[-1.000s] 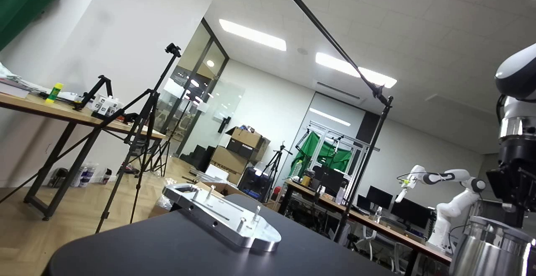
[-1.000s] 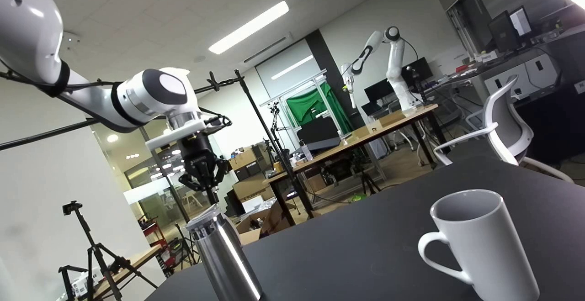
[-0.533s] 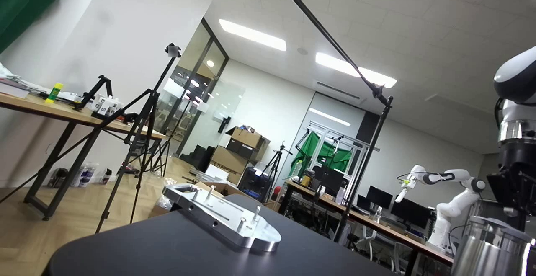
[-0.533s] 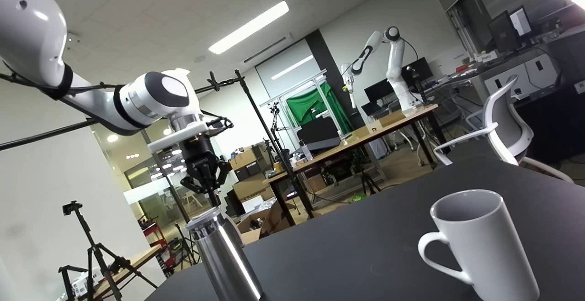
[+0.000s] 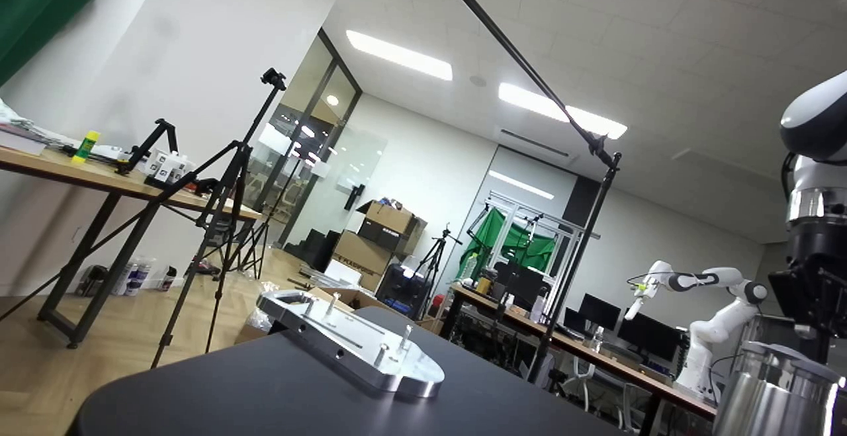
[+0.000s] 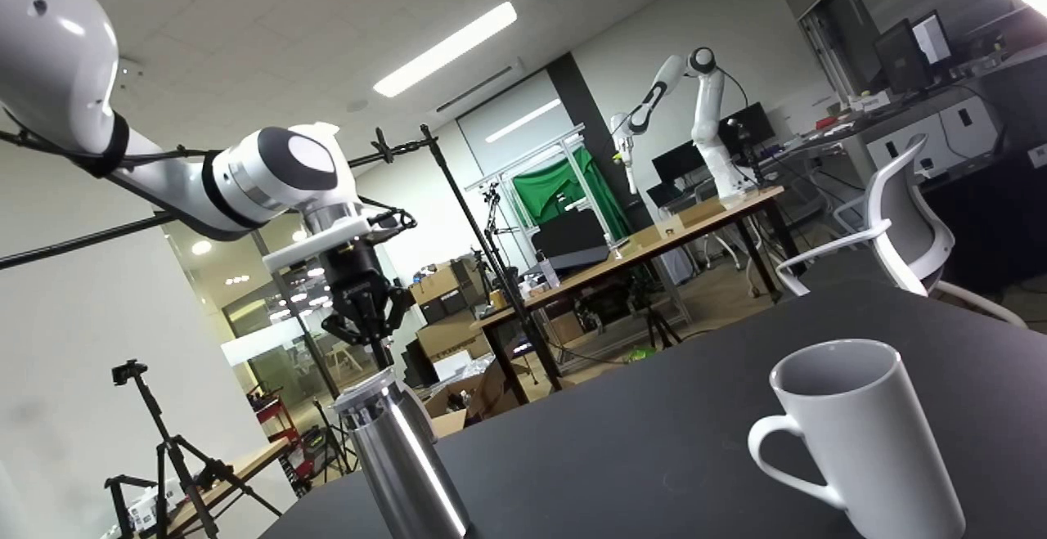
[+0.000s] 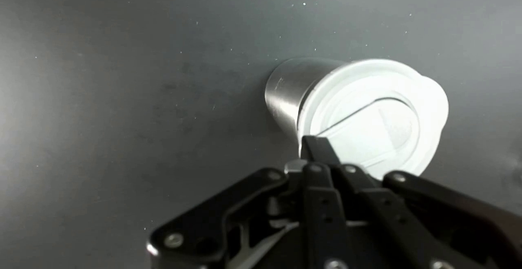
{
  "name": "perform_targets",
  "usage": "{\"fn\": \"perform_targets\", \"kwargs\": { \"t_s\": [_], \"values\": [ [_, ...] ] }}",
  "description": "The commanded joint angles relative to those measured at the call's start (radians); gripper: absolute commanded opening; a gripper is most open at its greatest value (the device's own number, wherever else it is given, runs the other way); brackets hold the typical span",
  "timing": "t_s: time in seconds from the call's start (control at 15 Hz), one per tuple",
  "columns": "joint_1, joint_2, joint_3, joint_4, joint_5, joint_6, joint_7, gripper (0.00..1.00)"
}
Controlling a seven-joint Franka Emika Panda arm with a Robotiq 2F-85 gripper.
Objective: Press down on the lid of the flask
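exterior view: the tool [image 6: 381, 356] has lowered slightly at the lid [image 6: 363, 389].

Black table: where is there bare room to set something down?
Bare tabletop shows between the flask and the white mug, and between the metal plate and the table's rounded corner. It's crowded at the flask's lid, with the gripper right there.

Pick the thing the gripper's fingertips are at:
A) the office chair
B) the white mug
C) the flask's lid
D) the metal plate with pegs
C: in an exterior view the gripper points down at the lid of the steel flask, with the white mug standing well apart.
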Motion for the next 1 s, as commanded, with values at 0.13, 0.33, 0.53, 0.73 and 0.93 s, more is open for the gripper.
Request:
{"fn": "perform_targets", "kwargs": {
  "t_s": [0.13, 0.33, 0.53, 0.73, 0.93],
  "values": [
    [-0.003, -0.079, 0.006, 0.057, 0.007, -0.112, 0.014, 0.0],
    [-0.002, -0.105, 0.005, 0.081, 0.007, -0.187, 0.011, 0.26],
    [-0.005, -0.114, 0.0, 0.094, 0.006, -0.239, 0.018, 0.39],
    [-0.008, -0.112, -0.003, 0.107, 0.007, -0.273, 0.021, 0.6],
    [-0.01, -0.11, -0.007, 0.114, 0.007, -0.293, 0.021, 0.8]
  ]
}}
